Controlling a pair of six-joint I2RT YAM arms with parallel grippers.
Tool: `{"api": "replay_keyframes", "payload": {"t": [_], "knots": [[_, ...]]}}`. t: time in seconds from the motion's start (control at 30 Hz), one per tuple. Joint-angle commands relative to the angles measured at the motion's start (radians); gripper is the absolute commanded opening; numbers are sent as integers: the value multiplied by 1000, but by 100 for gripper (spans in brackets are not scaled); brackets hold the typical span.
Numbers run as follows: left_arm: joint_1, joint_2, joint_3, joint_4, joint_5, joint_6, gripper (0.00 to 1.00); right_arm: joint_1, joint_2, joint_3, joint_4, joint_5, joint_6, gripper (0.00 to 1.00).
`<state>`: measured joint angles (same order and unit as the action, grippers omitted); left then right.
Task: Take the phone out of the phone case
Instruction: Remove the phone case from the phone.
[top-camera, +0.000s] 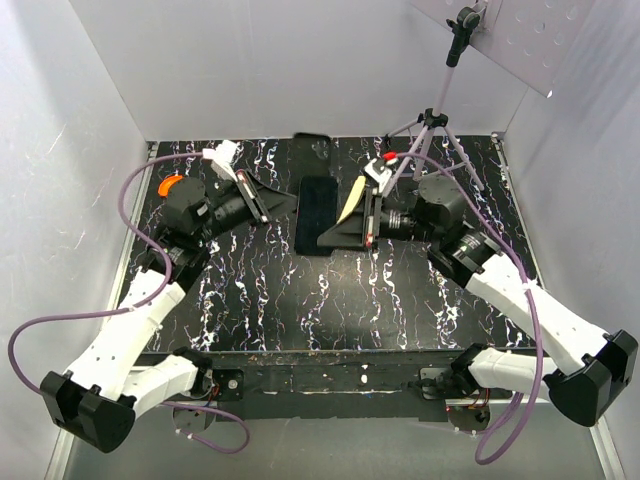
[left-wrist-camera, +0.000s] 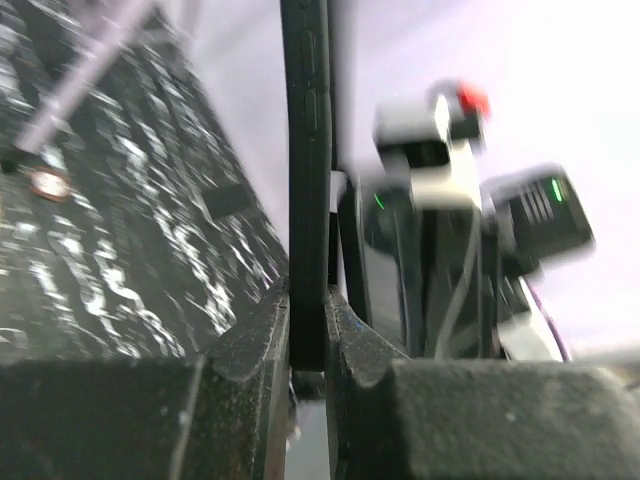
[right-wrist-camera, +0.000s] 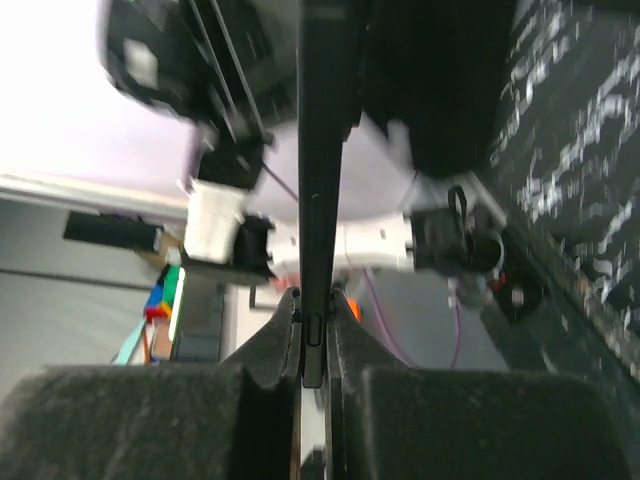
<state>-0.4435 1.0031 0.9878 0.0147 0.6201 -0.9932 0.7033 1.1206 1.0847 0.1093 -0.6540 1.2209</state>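
While the thin matte black rectangular phone case (top-camera: 318, 215) sits between the 2 arms over the far middle of the black, white-veined table (top-camera: 400, 300), the left gripper (left-wrist-camera: 308, 295) is pinched narrow on its left long edge. The right gripper (right-wrist-camera: 313, 300) clamps the opposite edge, and whether the phone is inside cannot be told. A cream-yellow stick (top-camera: 352, 200) is just beside the right gripper, a grey tripod (top-camera: 432, 125) stands near behind it, and the white side walls (top-camera: 70, 150) are well apart.
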Motion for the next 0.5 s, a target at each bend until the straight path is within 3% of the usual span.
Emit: {"api": "replay_keyframes", "payload": {"t": [0.0, 0.13, 0.3, 0.47], "knots": [[67, 31, 90, -311, -371, 96, 0, 62, -56, -29, -142, -87, -118, 1], [149, 78, 71, -419, -488, 35, 0, 73, -97, -107, -118, -81, -110, 1], [279, -105, -165, -400, -788, -182, 0, 73, -179, -88, -258, 14, -193, 1], [442, -126, -222, -440, -956, -237, 0, 65, -209, -109, -290, 22, -199, 1]]}}
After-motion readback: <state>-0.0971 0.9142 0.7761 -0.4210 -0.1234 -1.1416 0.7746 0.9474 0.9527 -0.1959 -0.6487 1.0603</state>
